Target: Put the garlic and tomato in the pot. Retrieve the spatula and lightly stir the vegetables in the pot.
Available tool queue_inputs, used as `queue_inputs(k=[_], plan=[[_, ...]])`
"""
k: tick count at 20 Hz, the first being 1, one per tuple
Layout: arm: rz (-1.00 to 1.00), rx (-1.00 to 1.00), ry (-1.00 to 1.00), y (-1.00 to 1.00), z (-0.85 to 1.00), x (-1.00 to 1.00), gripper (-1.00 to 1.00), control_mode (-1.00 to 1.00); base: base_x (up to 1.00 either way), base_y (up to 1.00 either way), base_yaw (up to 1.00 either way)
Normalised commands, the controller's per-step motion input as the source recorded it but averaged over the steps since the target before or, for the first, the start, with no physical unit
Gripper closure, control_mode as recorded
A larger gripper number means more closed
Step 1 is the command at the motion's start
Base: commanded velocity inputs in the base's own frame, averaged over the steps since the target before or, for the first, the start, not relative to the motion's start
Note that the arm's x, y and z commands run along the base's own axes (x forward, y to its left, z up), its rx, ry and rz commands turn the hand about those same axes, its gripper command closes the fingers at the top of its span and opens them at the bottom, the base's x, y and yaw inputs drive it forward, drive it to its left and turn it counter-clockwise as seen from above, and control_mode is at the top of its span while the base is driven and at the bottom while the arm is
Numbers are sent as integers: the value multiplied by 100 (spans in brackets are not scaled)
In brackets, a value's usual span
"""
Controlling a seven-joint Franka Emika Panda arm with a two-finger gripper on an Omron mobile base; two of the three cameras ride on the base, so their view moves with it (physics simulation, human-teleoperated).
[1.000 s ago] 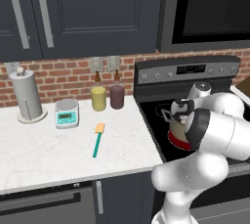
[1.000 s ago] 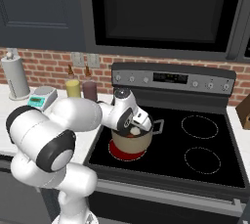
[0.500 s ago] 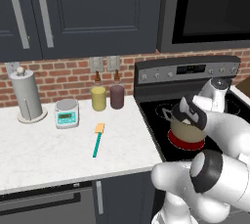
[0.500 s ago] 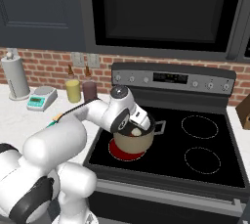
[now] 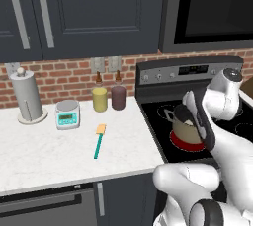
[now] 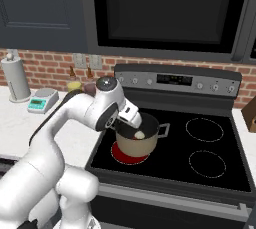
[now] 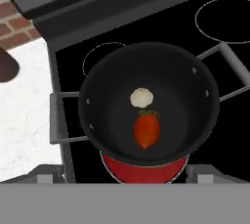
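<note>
End effector (image 6: 131, 115) hangs above pot (image 6: 131, 143), arm bent over.

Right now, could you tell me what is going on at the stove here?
The robot arm is over the pot on the stove's front left burner, which glows red. The garlic and the tomato both lie on the pot's bottom, touching or nearly so. The spatula lies untouched on the white counter, so fetching it and stirring remain to be done. The gripper is open.

The pot (image 6: 136, 139) sits on a glowing red burner (image 6: 129, 154), garlic (image 6: 140, 135) visible inside it.
</note>
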Motion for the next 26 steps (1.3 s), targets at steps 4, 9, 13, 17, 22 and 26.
queue_inputs(k=[4, 9, 13, 17, 22, 26], plan=[[24, -1, 7, 97, 53, -89, -100, -100, 0, 0, 0], [36, -7, 13, 100, 30, -81, -100, -100, 0, 0, 0], [43, -14, 11, 100, 20, -70, -100, -100, 0, 0, 0], [49, -19, 11, 100, 9, -48, -100, -100, 0, 0, 0], [56, -16, 13, 100, 0, -4, -100, -100, 0, 0, 0], [61, -8, 11, 81, 0, 17, -100, -100, 0, 0, 0]])
